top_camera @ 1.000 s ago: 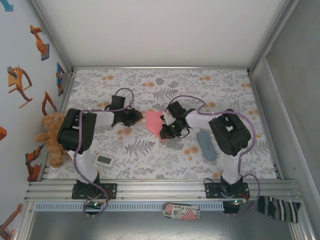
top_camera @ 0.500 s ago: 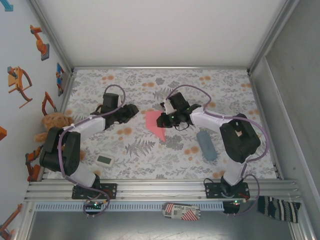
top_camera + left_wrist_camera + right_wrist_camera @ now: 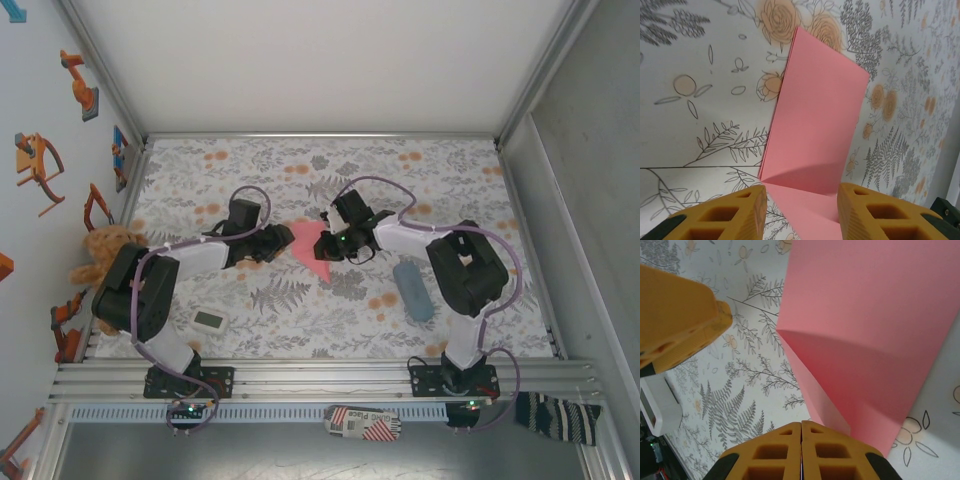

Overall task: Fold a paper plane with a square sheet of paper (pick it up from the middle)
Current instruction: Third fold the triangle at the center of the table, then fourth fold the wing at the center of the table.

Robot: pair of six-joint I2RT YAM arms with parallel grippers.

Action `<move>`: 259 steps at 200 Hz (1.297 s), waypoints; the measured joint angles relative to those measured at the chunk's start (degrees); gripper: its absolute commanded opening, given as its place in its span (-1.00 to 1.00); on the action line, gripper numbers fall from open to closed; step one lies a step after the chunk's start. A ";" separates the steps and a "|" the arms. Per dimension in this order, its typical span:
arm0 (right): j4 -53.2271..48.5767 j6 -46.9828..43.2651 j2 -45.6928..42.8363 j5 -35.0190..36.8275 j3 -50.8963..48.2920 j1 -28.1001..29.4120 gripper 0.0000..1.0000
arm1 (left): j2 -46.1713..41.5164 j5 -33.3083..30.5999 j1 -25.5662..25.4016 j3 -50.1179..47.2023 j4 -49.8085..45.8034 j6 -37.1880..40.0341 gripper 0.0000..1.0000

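Both arms reach inward, one tool at each side of the paper (image 3: 310, 243) in mid-tabletop (image 3: 450, 170).
The left tool (image 3: 275, 243) sits low at the paper's left edge, jaws partly apart and gripping nothing; its wrist view shows a paper corner (image 3: 815, 130) lying between the fingers (image 3: 720, 215). The right tool (image 3: 330, 243) sits at the paper's right edge with its jaws closed tip to tip (image 3: 801, 429); whether it pinches the sheet (image 3: 865, 330) cannot be told. Half a second ago the left tool stood farther from the paper; the right has moved too. A pouch (image 3: 412, 290) lies right of the paper inside the right arm's bend, a white device (image 3: 208, 320) near-left, and a teddy (image 3: 100, 260) far left. Nothing obstructs.
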 measured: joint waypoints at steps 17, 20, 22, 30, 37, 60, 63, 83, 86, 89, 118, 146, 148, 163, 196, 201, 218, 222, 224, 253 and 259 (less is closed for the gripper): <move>-0.46 -0.39 2.01 0.48 0.70 0.00 -0.84 | 0.70 0.20 -0.52 -0.44 1.44 -1.29 -0.12; -0.63 -0.42 2.34 0.59 0.76 0.00 -0.84 | 0.81 0.22 -0.57 -0.59 1.70 -1.62 -0.12; -0.72 -0.48 2.49 0.66 0.79 0.00 -0.84 | 0.83 0.26 -0.55 -0.66 1.86 -1.73 -0.12; -1.29 -0.83 3.30 1.27 1.03 0.00 -0.84 | 0.96 0.39 -0.57 -1.03 2.54 -2.29 -0.10; -1.62 -1.07 3.91 1.68 1.25 0.00 -0.84 | 1.11 0.44 -0.57 -1.25 2.93 -2.78 -0.09; -2.73 -1.53 4.96 2.64 2.03 -0.07 -0.84 | 1.55 0.70 -0.57 -1.57 3.82 -3.76 -0.07; -2.84 -1.60 5.01 2.80 2.19 -0.07 -0.84 | 1.60 0.74 -0.59 -1.57 3.89 -3.93 -0.06; -2.93 -1.90 5.14 3.37 2.62 -0.13 -0.84 | 1.75 0.92 -0.83 -1.57 4.33 -4.44 -0.07; -2.93 -1.92 5.16 3.48 2.62 -0.13 -0.84 | 1.81 1.01 -0.87 -1.57 4.37 -4.50 -0.07; -2.93 -1.95 5.22 3.50 2.62 -0.13 -0.84 | 1.90 1.11 -0.92 -1.57 4.48 -4.55 -0.08; -2.91 -2.29 5.31 3.50 2.64 -0.17 -0.84 | 3.67 2.29 -1.33 -1.53 4.90 -4.83 -0.18; -2.91 -2.54 5.33 3.48 2.64 -0.20 -0.85 | 5.57 2.86 -1.73 -1.05 4.90 -5.07 -0.26; -2.91 -2.54 5.33 3.48 2.64 -0.20 -0.85 | 5.66 2.93 -1.73 -1.01 4.90 -5.07 -0.25; -2.91 -2.56 5.33 3.45 2.64 -0.22 -0.85 | 6.29 3.30 -1.79 -0.37 4.96 -5.07 -0.29; -2.91 -2.73 5.33 3.45 2.64 -0.22 -0.85 | 7.21 3.69 -1.77 0.92 5.20 -5.20 -0.37; -2.91 -2.73 5.33 3.45 2.64 -0.22 -0.85 | 7.23 3.72 -1.79 0.96 5.22 -5.20 -0.38; -2.91 -2.75 5.33 3.45 2.64 -0.22 -0.86 | 7.28 3.85 -1.79 1.16 5.20 -5.18 -0.40; -2.91 -2.75 5.33 3.45 2.64 -0.22 -0.86 | 7.30 3.87 -1.79 1.25 5.20 -5.18 -0.40; -2.91 -2.75 5.33 3.45 2.64 -0.22 -0.86 | 7.30 3.87 -1.79 1.27 5.20 -5.18 -0.40; -2.86 -2.75 5.33 3.45 2.62 -0.24 -0.85 | 7.87 4.42 -1.79 1.75 5.44 -5.16 -0.42; -2.86 -2.75 5.33 3.45 2.62 -0.24 -0.85 | 8.02 4.59 -1.79 1.84 5.42 -5.16 -0.43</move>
